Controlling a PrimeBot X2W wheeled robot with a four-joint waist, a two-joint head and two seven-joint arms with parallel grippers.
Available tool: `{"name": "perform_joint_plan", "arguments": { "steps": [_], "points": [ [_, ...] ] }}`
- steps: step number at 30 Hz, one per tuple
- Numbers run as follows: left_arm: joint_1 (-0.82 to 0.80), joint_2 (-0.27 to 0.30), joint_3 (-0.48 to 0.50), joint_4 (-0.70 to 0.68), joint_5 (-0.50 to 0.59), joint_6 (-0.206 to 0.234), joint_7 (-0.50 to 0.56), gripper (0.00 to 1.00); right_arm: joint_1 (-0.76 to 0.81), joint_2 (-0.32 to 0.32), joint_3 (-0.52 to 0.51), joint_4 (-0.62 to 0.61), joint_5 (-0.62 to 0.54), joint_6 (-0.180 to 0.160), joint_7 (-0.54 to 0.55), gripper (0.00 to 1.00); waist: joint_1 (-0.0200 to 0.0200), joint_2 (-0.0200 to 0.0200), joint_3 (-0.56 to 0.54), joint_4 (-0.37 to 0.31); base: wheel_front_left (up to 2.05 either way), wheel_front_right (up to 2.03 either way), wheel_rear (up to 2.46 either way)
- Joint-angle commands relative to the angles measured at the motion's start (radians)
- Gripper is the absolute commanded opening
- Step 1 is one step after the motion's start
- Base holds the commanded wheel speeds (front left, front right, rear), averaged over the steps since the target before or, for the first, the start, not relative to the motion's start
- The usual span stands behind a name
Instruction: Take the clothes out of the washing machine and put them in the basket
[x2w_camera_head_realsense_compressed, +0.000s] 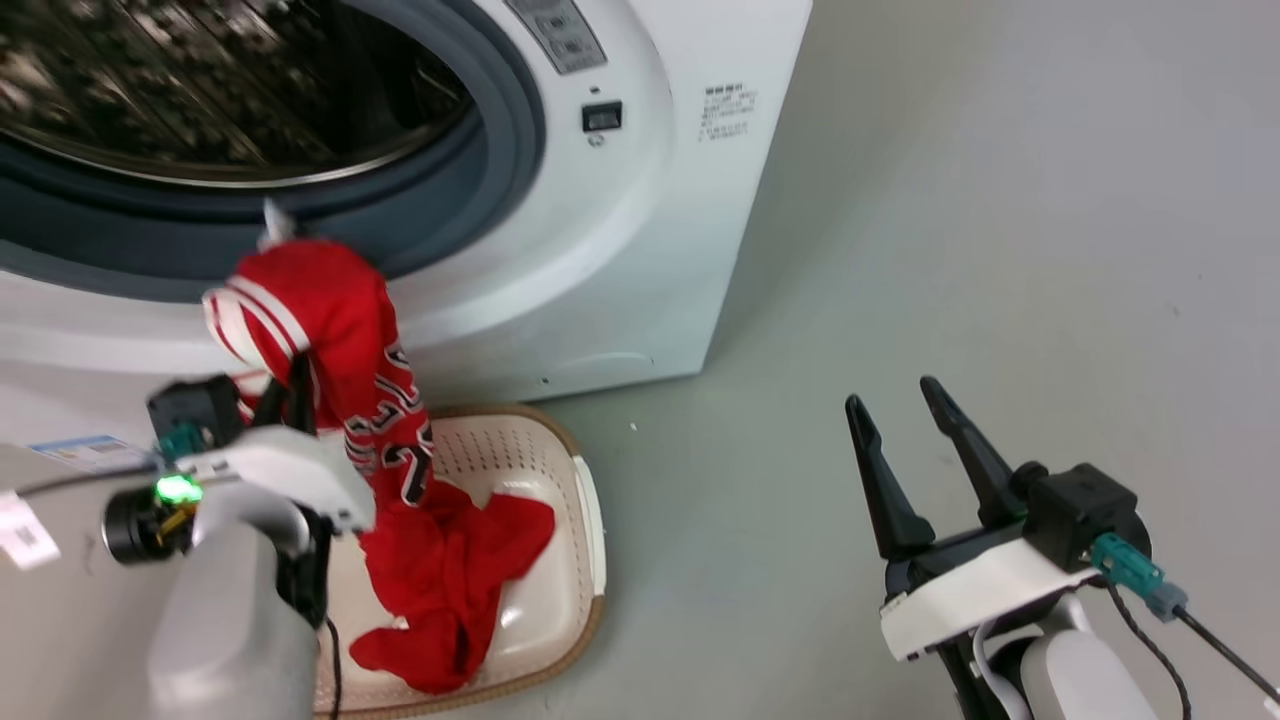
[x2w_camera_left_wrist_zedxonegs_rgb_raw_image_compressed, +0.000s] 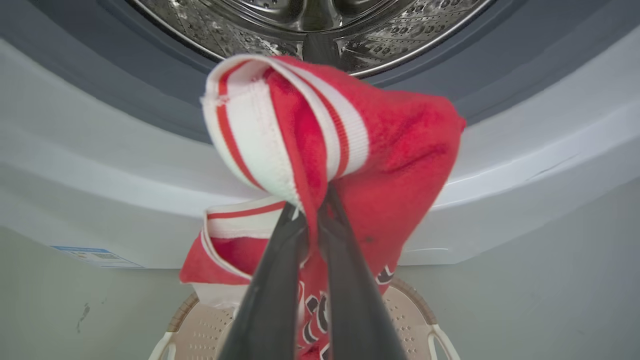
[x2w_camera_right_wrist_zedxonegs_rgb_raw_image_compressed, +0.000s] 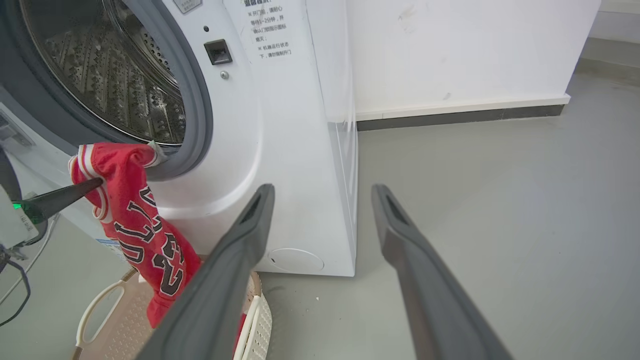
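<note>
Left gripper (x2w_camera_left_wrist_zedxonegs_rgb_raw_image_compressed: 311, 210) pinched tight on red white-striped lettered fabric jersey (x2w_camera_head_realsense_compressed: 335, 320), lower end hanging into cream perforated plastic basket (x2w_camera_head_realsense_compressed: 588, 500), white front-loading washing machine (x2w_camera_head_realsense_compressed: 640, 250) behind, right gripper (x2w_camera_head_realsense_compressed: 890, 395) spread wide, empty

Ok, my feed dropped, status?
Left gripper shut on jersey, tail in basket. Right gripper open, off aside. Nothing in the way.

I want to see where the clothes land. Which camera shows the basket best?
The head view: it looks down into the basket, showing its rim, holes and red clothes inside. The left wrist view catches one end behind the clothes; the right wrist view, a handle corner.
</note>
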Motion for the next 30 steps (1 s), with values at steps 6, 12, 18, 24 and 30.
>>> {"name": "perform_joint_plan", "arguments": {
  "steps": [6,12,18,24,30],
  "points": [
    [0.165,-0.041,-0.014,-0.111,0.004,-0.004,-0.005,0.00,0.058,0.002,-0.013,-0.025,-0.011,-0.001,0.026,1.00,0.0001,0.0000,-0.090,0.035,0.00,0.00,0.00],
    [0.270,-0.079,-0.027,-0.120,-0.017,-0.004,-0.005,0.00,0.078,0.002,-0.021,-0.059,-0.016,-0.001,0.042,1.00,0.0001,0.0000,-0.078,0.047,0.00,0.00,0.00],
    [0.255,-0.074,-0.033,-0.011,-0.006,0.024,-0.004,0.00,0.031,0.002,-0.011,-0.100,-0.014,-0.001,0.047,1.00,0.0001,0.0000,0.051,0.029,0.00,0.00,0.00],
    [0.101,-0.004,-0.001,0.149,-0.027,0.043,-0.004,0.00,-0.047,0.002,0.001,-0.113,-0.004,-0.001,0.021,1.00,0.0001,0.0000,0.272,-0.013,0.00,0.00,0.00],
    [-0.005,0.030,0.014,0.227,-0.040,0.055,-0.004,0.00,-0.097,0.002,0.020,-0.103,0.011,-0.001,-0.003,1.00,0.0001,0.0000,0.380,-0.044,0.00,0.00,0.00]
  ]
}}
